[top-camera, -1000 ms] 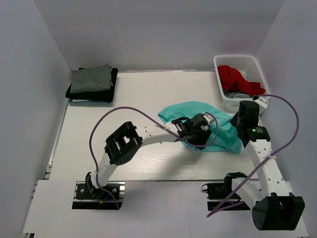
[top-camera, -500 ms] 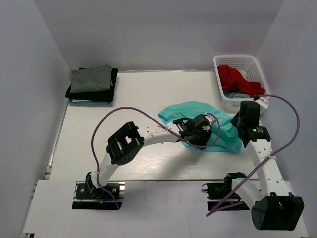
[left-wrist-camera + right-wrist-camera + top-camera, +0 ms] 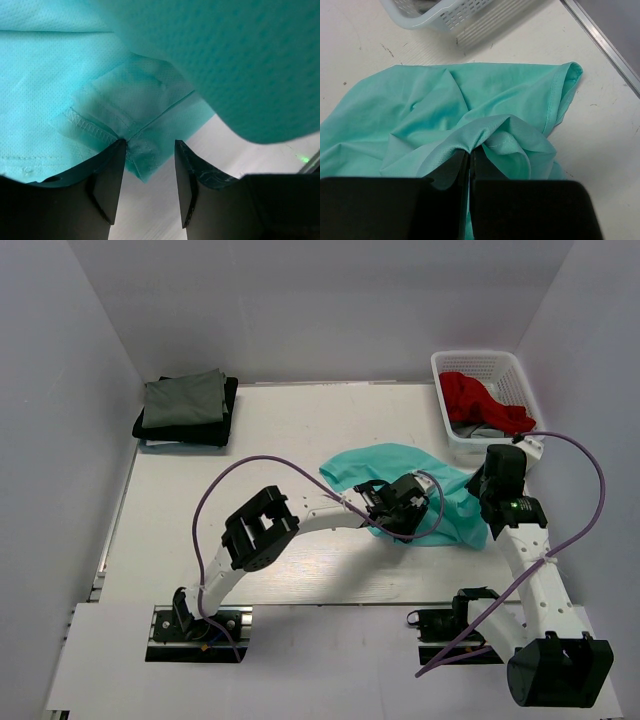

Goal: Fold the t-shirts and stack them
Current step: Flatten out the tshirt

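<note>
We saw right gripper [image 3: 470,154] clamped tight on a fold of the light teal soft cloth t-shirt [image 3: 435,100]; left gripper [image 3: 149,150] jaws stood partly apart, straddling its hem corner.

White table [image 3: 270,430], crumpled teal t-shirt [image 3: 375,462], folded t-shirt stack [image 3: 185,400], lattice basket [image 3: 478,354]
</note>
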`<action>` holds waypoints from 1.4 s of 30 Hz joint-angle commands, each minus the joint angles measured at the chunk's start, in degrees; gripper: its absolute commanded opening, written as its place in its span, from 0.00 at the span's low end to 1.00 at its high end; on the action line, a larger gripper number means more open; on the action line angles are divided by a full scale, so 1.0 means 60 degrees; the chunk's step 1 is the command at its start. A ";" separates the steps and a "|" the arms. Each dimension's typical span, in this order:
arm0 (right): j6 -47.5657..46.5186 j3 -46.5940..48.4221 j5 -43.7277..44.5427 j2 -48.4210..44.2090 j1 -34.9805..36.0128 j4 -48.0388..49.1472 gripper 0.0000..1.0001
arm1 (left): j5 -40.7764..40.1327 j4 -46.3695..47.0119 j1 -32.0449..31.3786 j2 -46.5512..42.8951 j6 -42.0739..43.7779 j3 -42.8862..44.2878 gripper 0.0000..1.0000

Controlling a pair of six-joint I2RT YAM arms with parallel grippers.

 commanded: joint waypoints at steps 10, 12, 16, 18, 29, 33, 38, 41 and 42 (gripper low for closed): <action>-0.0105 -0.0032 -0.0143 -0.0223 -0.0055 0.0422 0.00 | -0.1139 -0.0359 -0.0048 -0.0955 -0.0144 -0.0360 0.70; -0.0105 -0.0031 -0.0143 -0.0179 -0.0084 0.0393 0.00 | -0.1037 -0.0258 -0.0048 -0.0955 -0.0144 -0.0360 0.71; -0.0120 -0.0032 -0.0187 -0.0062 -0.0070 0.0422 0.00 | -0.1196 -0.0490 -0.0048 -0.0868 -0.0144 -0.0127 0.71; -0.0120 -0.0032 -0.0187 -0.0076 -0.0070 0.0422 0.00 | -0.1475 -0.0594 -0.0048 -0.0867 -0.0144 -0.0125 0.71; -0.0105 -0.0090 -0.0114 -0.0179 -0.0085 0.0452 0.00 | -0.1768 -0.0973 -0.0048 -0.0237 -0.0144 -0.0228 0.39; -0.0090 -0.0134 -0.0085 -0.0150 -0.0099 0.0525 0.00 | -0.2091 -0.0974 -0.0048 -0.0325 -0.0144 -0.0403 0.21; -0.0090 -0.0134 -0.0070 -0.0179 -0.0070 0.0481 0.00 | -0.2633 -0.1062 -0.0048 -0.0558 -0.0041 -0.0403 0.00; -0.0105 -0.0134 -0.0099 -0.0165 -0.0099 0.0495 0.00 | -0.2633 -0.0844 -0.0048 -0.1275 -0.0041 -0.0768 0.00; -0.0120 -0.0120 -0.0099 -0.0179 -0.0085 0.0495 0.00 | -0.2720 -0.0843 -0.0048 -0.1756 0.0046 -0.0770 0.00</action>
